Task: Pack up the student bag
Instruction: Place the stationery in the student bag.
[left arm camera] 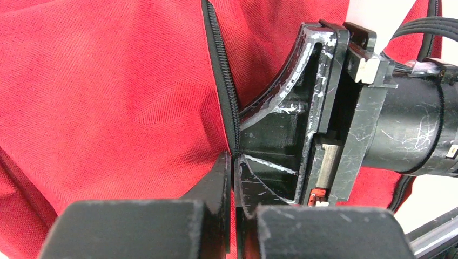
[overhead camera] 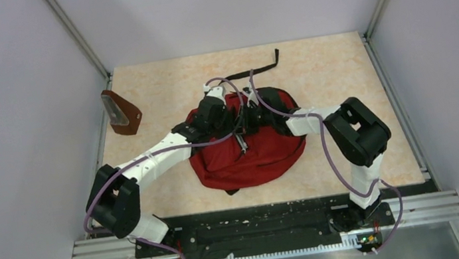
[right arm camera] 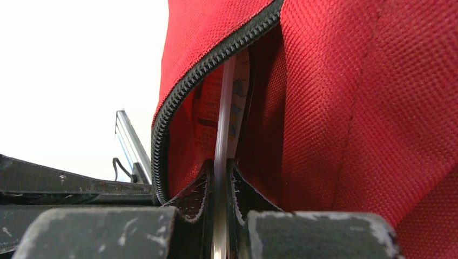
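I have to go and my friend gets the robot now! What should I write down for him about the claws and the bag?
Left claw: shut, pinching the student bag at its zipper edge.
Right claw: shut on a thin flat sheet, seen edge-on, its far end inside the open zipper.
Bag: lies mid-table under both arms. Brown pouch sits apart, far left.
Done: zipper open, sheet partly in.
Left: push the sheet fully in, let go, probably zip up.

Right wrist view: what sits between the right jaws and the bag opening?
A thin translucent sheet, edge-on, pinched in the right gripper and running into the unzipped mouth of the dark-red fabric backpack; right wrist view only.
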Robot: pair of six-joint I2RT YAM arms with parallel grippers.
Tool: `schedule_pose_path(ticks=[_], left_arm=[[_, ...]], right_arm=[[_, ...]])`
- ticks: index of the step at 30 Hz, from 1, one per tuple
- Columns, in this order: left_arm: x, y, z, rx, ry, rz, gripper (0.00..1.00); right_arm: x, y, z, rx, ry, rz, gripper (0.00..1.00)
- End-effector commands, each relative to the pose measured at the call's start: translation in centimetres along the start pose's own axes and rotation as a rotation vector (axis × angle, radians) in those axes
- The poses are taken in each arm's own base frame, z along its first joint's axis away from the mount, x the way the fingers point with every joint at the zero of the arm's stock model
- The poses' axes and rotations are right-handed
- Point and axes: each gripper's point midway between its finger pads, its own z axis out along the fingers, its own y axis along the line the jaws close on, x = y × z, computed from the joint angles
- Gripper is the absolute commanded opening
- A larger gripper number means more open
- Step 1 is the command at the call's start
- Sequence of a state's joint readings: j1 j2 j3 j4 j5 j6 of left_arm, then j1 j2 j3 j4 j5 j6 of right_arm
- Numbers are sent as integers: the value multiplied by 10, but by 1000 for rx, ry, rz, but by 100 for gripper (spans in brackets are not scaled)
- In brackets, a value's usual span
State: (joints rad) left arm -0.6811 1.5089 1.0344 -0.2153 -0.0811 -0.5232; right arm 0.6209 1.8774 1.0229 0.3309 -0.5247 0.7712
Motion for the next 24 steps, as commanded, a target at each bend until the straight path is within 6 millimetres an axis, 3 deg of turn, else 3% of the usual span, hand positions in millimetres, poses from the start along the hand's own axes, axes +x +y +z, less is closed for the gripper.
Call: schedule_pose_path(ticks=[1,6,11,14,17,22,24], left_arm=[[-33,-31,-13,135,-130,-45,0],[-27,-44,-12,210,-114,-80,0],[-29,-48,-15,236,-126,-102,0],[-31,-48,-18,236,-132,-102,0],[-28,-41,-21,204,-126,-93,0],[-27,-35,-37,194,-138,-34,21],[-30,-27,-45,163,-170,-7,35]], right_arm=[[15,-29,18,123,-56,-32,0],[-7,-14,16,72,-194,55,0],[-23,-24,14,151,-316,70,0],[-17,-28,18,162,-303,45,0],[-10,-28,11,194,-273,-20,12],[-7,-10,-11,210,-198,-170,40],[-2,-7,-22,231,-146,-214,49]])
